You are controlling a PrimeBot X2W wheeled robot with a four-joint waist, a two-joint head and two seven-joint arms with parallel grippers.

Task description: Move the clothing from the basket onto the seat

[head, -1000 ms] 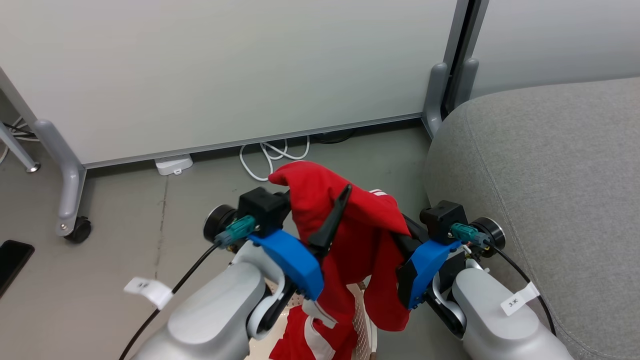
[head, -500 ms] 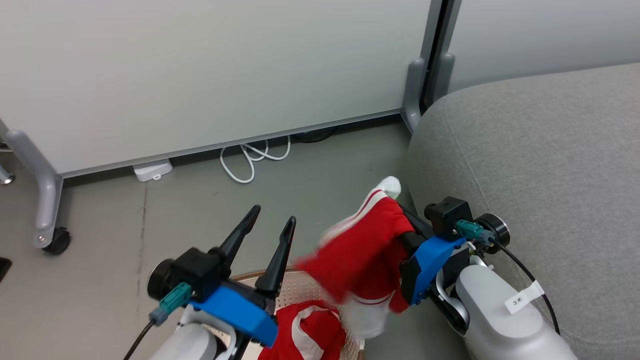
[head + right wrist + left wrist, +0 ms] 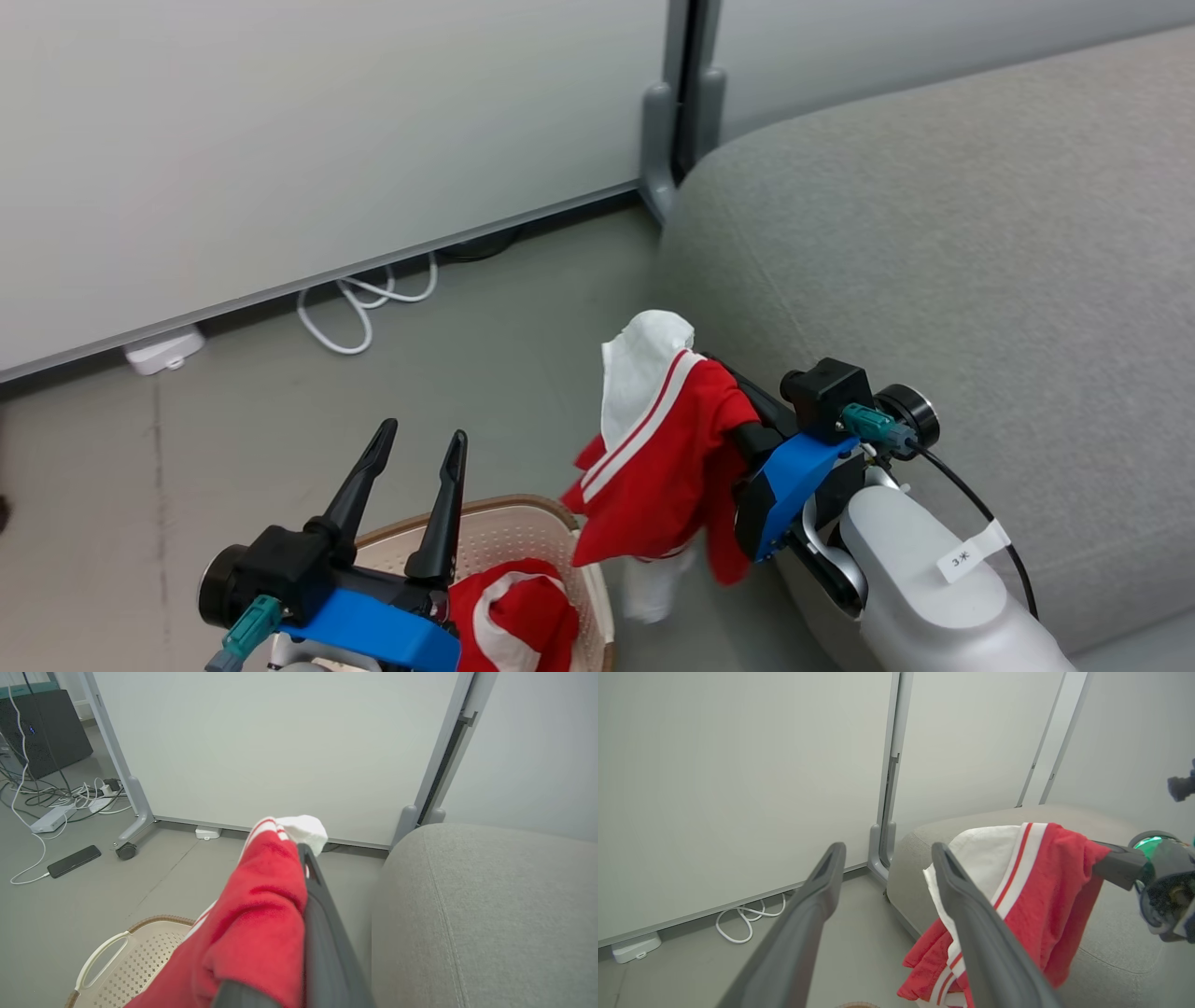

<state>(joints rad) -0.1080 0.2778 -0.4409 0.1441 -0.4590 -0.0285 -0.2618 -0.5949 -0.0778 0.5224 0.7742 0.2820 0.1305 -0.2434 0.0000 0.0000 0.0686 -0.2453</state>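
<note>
Dropped clear of the red garment (image 3: pixel 663 457) since a second ago: left hand (image 3: pixel 420 434), spread empty above basket (image 3: pixel 523 505). Mid-carry: garment pinched in right hand (image 3: pixel 742 397), hanging beside sofa (image 3: pixel 934 233). Next: swing right, release.

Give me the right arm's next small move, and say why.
Probably swing the right fingers sideways until they are above the sofa, and only then open. They are shut on the red and white garment, which hangs over the floor between the basket and the sofa's edge; letting go here would likely drop it on the floor.
</note>
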